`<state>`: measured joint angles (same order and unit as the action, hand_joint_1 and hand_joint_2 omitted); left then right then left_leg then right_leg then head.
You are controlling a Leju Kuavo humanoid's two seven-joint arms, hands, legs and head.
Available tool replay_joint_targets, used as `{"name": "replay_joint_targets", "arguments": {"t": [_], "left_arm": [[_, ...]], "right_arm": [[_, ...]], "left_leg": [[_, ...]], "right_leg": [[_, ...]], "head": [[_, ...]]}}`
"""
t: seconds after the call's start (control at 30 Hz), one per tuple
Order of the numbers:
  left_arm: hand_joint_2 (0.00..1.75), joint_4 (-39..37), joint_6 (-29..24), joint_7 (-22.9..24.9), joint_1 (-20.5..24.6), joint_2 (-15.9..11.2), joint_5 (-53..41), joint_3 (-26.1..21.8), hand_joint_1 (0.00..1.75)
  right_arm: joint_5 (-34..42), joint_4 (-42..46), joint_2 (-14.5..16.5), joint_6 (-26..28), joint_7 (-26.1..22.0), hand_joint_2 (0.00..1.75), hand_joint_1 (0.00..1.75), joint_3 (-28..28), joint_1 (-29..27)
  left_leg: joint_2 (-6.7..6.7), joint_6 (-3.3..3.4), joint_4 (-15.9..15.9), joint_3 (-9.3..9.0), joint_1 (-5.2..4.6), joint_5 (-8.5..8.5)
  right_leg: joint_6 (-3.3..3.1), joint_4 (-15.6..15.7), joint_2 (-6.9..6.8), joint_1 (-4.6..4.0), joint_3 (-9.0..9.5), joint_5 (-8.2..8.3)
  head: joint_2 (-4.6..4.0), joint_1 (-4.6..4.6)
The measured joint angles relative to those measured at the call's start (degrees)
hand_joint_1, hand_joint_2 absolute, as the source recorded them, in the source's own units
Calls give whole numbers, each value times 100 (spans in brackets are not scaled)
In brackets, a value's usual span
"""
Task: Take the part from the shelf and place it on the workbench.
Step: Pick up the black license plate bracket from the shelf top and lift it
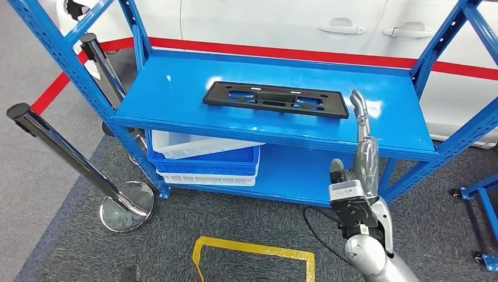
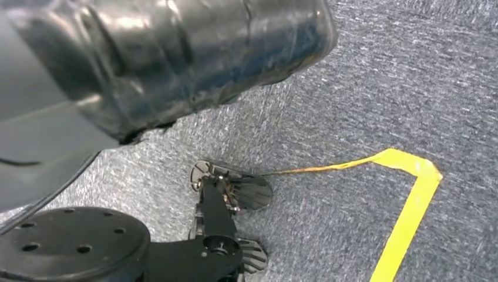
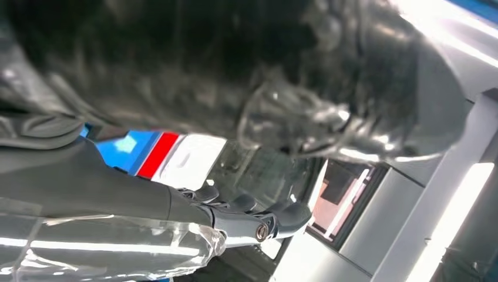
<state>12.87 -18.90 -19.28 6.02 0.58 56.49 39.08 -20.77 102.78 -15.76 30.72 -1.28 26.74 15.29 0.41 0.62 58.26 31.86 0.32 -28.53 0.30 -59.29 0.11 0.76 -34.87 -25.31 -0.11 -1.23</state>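
1. The part (image 1: 275, 99) is a flat black plastic frame, long and rectangular with several cut-out windows; it lies on the top board of the blue shelf (image 1: 176, 94), near the middle, untouched.
2. The right hand (image 1: 363, 144) is raised in front of the shelf, at about 4 o'clock from the part and just off its right end; its fingers (image 1: 359, 108) point upward and lie straight, and it holds nothing; a shiny clear film covers it.
3. In the right wrist view the right hand's dark fingers (image 3: 252, 214) are stretched out together, with nothing between them.
4. The left hand (image 2: 226, 202) hangs above the grey carpet; its dark fingers look loosely spread, and nothing is in them.
5. The shelf is made of painted blue metal with perforated upright posts; its front edge runs between the right hand and the part.
6. On the lower board, at 7 o'clock from the part, stands a blue plastic bin (image 1: 205, 161) with a white bin (image 1: 194, 145) inside it.
7. At 8 o'clock, a chrome barrier post (image 1: 64, 155) leans on its round, polished base; a second post (image 1: 103, 61) stands behind it, at the shelf's left end.
8. Yellow tape (image 1: 252, 249) marks a rectangle on the rough grey carpet at 6 o'clock; a black cable (image 1: 314, 226) lies near the right arm.
9. Behind the shelf is a white car (image 1: 282, 23); across in front of it runs a red barrier belt.
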Motion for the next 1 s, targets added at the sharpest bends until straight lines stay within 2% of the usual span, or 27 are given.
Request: {"name": "replay_joint_targets", "arguments": {"t": [0.07,0.17,0.2,0.23,0.27,0.33,0.37,0.4,0.5,0.57,0.6,0.67,0.7,0.73,0.77,0.83,0.87,0.9,1.0], "left_arm": [[0,0,2,-4,5,-4,0,0,0],[0,0,3,-7,0,-3,-1,1,0],[0,0,3,-6,-3,-2,-1,1,0],[0,0,3,-5,-8,-2,0,2,0],[0,0,3,-6,-12,-3,1,2,0],[0,0,3,-13,-16,-11,3,2,0],[0,0,2,-20,-10,-15,5,2,0],[0,0,1,-28,-4,-17,7,2,0],[0,0,-4,-45,-1,-18,15,2,0],[0,0,-6,-67,-2,-14,16,2,0],[0,0,-8,-81,0,-12,15,2,0],[0,0,-11,-99,3,-15,13,2,0],[0,0,-14,-102,0,-17,15,2,0],[0,0,-15,-103,-6,-19,17,2,0],[0,0,-15,-103,-13,-18,20,2,0],[0,0,-11,-102,-21,-13,20,2,0],[0,0,-9,-99,-16,-10,17,2,0],[0,0,-7,-97,-10,-8,14,2,0],[0,0,3,-85,1,-9,10,4,0]], "right_arm": [[4,1,1,-1,-2,0,0,-3,4],[7,1,4,-1,-3,0,0,-3,-2],[8,1,5,-1,-3,0,0,-3,-6],[10,0,5,-1,-3,0,0,-3,-8],[11,-1,5,-2,-4,0,0,-3,-8],[13,-1,5,-5,-5,0,0,-3,-7],[14,-1,5,-11,-5,0,0,-3,-6],[15,-1,5,-20,-5,0,0,-3,-6],[20,1,4,-60,-5,0,0,-4,-11],[20,2,2,-77,-5,0,0,-5,-15],[22,1,1,-82,-3,0,0,-5,-20],[28,-2,0,-93,1,0,0,-6,-46],[31,-4,-1,-98,3,0,0,-6,-67],[32,-5,-1,-103,4,44,0,-6,-86],[33,-5,-1,-106,3,87,0,-5,-97],[36,-5,-2,-118,1,175,0,-5,-103],[40,-4,-1,-132,-2,175,0,-5,-102],[44,-2,-1,-151,-5,175,0,-4,-104],[42,2,0,-197,-21,175,0,-1,-114]], "left_leg": [[-2,-62,274,121,14,-175],[-8,-127,1312,688,36,-598],[-7,-136,1542,842,39,-621],[-7,-136,1559,895,40,-527],[-8,-126,1360,837,39,-338],[-23,-72,587,509,29,98],[-34,-42,276,367,17,208],[-45,-17,82,279,3,250],[-49,57,-21,224,-2,225],[-39,132,-93,155,29,234],[-33,166,-116,122,40,231],[-31,211,-120,84,29,198],[-31,218,-117,65,25,179],[-32,217,-114,39,23,155],[-33,208,-110,3,23,127],[-39,172,-91,-74,24,52],[-44,139,-66,-97,13,9],[-47,105,-50,-105,4,-24],[-42,10,-58,-123,-8,-75]], "right_leg": [[-65,37,7,26,34,3],[-120,46,11,29,53,-15],[-125,42,19,27,56,-25],[-125,38,33,26,66,-36],[-119,35,50,26,83,-49],[-88,32,78,21,131,-85],[-65,30,85,13,143,-100],[-37,31,88,7,147,-110],[55,60,86,7,159,-123],[101,-122,66,6,98,-245],[113,-385,55,11,-26,-377],[136,-1128,49,20,-419,-669],[149,-1411,48,28,-592,-725],[158,-1504,47,34,-678,-671],[161,-1368,43,40,-648,-507],[144,-680,20,43,-353,-86],[127,-338,8,33,-191,30],[103,-128,1,24,-88,69],[17,-13,22,5,-25,8]], "head": [[0,-21],[0,-40],[0,-40],[0,-41],[0,-42],[0,-41],[0,-39],[0,-37],[0,-34],[0,-25],[0,-19],[0,-15],[0,-16],[0,-16],[0,-15],[0,-14],[0,-14],[0,-18],[0,-27]]}}
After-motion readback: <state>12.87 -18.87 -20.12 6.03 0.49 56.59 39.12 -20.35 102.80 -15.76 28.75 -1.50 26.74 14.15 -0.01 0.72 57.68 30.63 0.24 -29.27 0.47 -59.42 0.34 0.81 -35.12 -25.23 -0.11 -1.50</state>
